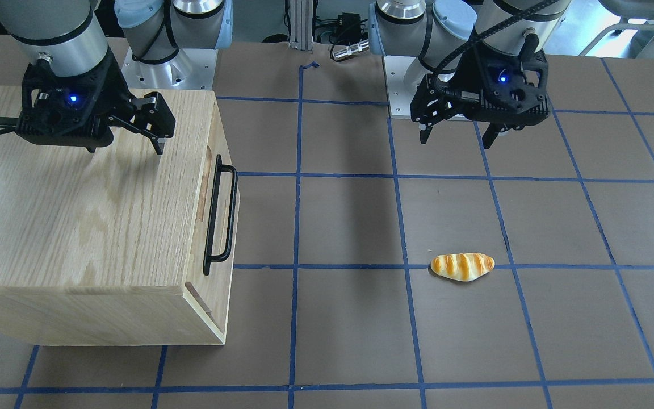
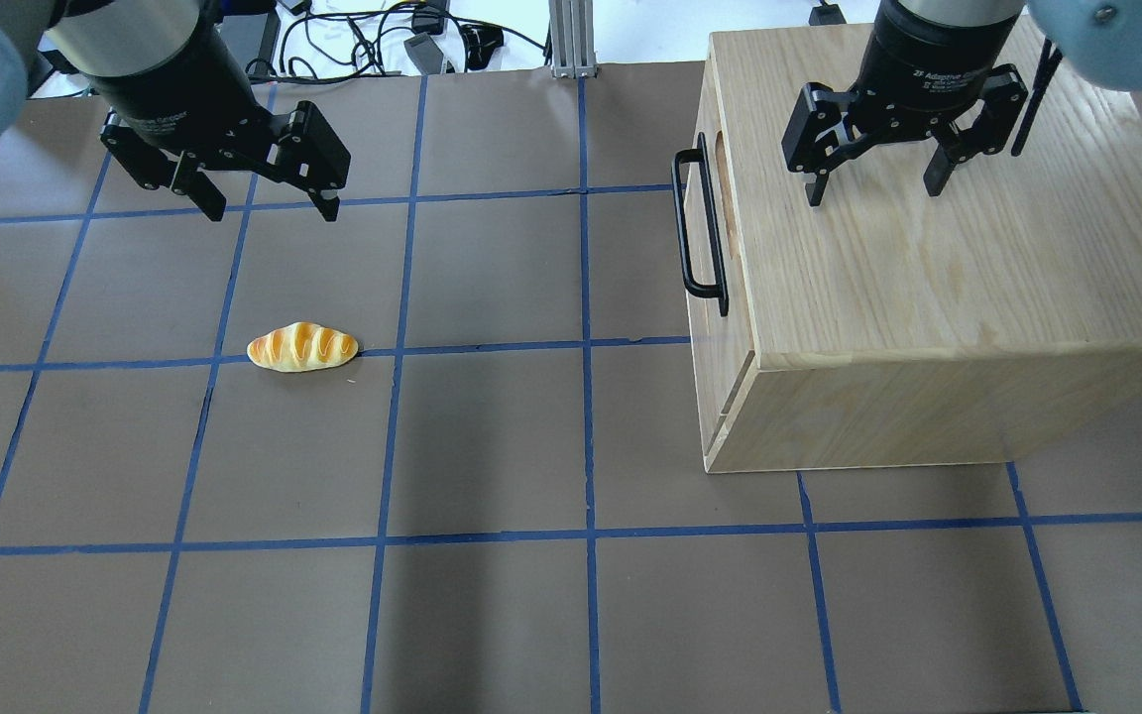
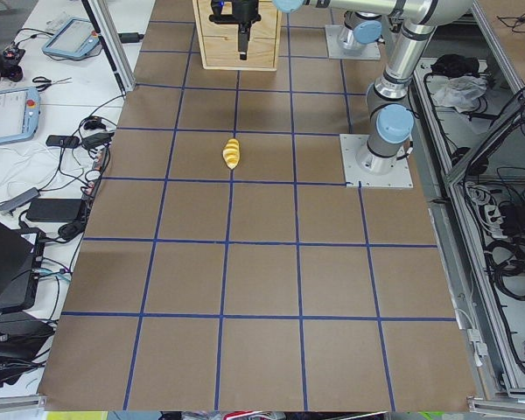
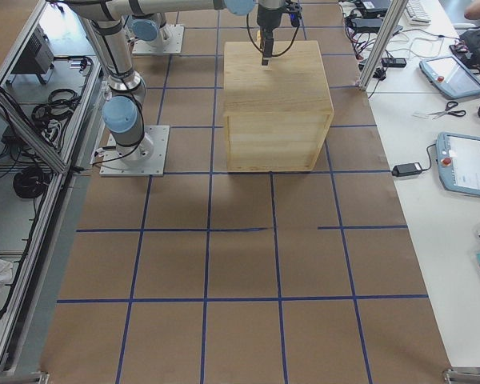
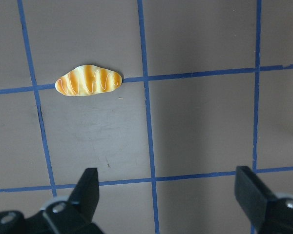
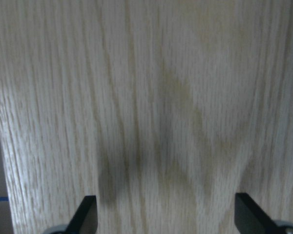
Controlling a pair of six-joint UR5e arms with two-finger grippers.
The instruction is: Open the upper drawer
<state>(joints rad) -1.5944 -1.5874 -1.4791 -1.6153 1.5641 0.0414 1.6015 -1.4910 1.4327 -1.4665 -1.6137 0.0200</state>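
The right gripper (image 2: 873, 191) hangs with its fingers spread wide and empty, just above the oak top of the cabinet (image 2: 928, 278). Lower, off to this gripper's left, the upper drawer (image 2: 718, 342) sits closed (its black bar handle (image 2: 690, 228) untouched). Well beyond, over the counter (image 2: 492, 446), the left gripper (image 2: 272, 210) hovers equally spread and empty, with a bread roll (image 2: 301, 347) lying below and ahead of it.

The upper drawer (image 1: 201, 238) is light oak and sits shut, flush in the front of its cabinet (image 1: 77, 216), facing the middle of the surface (image 1: 349, 227). A long black bar handle (image 1: 231, 213) runs along its panel. A narrow slot (image 1: 208, 182) is cut near the top edge.
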